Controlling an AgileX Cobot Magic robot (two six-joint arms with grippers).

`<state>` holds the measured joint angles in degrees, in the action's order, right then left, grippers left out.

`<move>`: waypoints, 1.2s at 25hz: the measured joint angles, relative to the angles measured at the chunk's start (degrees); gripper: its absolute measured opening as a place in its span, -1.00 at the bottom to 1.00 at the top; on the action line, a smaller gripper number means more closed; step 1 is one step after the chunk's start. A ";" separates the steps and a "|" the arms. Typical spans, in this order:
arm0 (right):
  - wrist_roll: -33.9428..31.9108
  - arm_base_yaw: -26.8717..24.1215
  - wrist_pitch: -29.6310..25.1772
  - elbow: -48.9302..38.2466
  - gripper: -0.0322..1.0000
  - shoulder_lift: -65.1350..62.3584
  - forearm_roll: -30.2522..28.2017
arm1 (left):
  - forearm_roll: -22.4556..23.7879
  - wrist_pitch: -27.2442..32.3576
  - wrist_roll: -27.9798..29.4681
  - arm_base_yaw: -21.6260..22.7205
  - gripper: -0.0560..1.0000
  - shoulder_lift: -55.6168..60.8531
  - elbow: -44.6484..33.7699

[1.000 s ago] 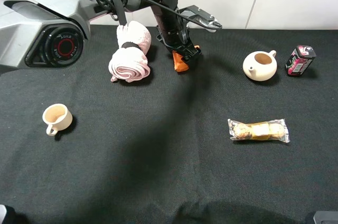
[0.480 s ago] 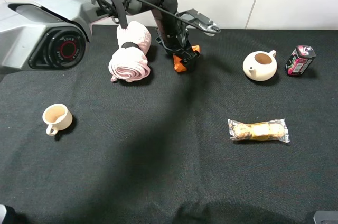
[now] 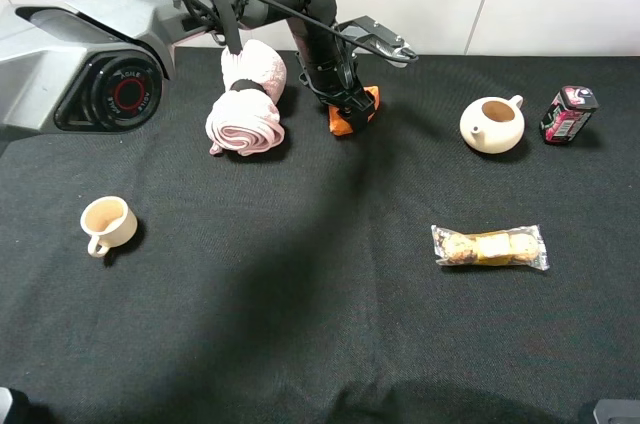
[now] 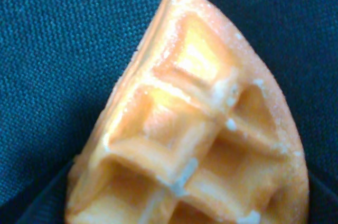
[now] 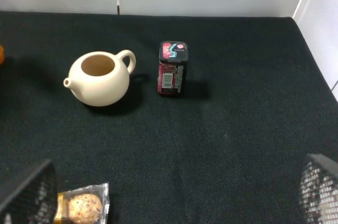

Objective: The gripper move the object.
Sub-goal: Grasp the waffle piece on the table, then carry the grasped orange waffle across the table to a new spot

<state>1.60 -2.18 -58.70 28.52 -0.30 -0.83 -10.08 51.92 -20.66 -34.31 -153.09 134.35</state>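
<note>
One waffle wedge [image 4: 195, 123], clamped in left pincer [image 3: 349, 104], tip outward

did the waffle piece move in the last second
No. The waffle wedge stayed in about the same place, beside the pink towel, which stayed put.

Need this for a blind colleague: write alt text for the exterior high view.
The left arm's tool is down at an orange waffle wedge at the back of a black table, beside a rolled pink towel. A cup sits left, a teapot and dark can right, a wrapped snack pack nearer front.
</note>
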 joint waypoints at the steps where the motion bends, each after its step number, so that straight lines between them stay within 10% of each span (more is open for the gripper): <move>1: 0.00 0.00 0.00 0.00 0.41 0.00 0.00 | 0.00 0.00 0.00 0.00 0.62 0.00 0.00; 30: 0.00 0.00 0.00 0.00 0.41 0.00 0.00 | 0.10 7.34 4.01 0.00 0.61 1.99 4.90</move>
<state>1.60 -2.18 -58.70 28.52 -0.30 -0.83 -9.98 59.25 -16.65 -34.31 -151.10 139.25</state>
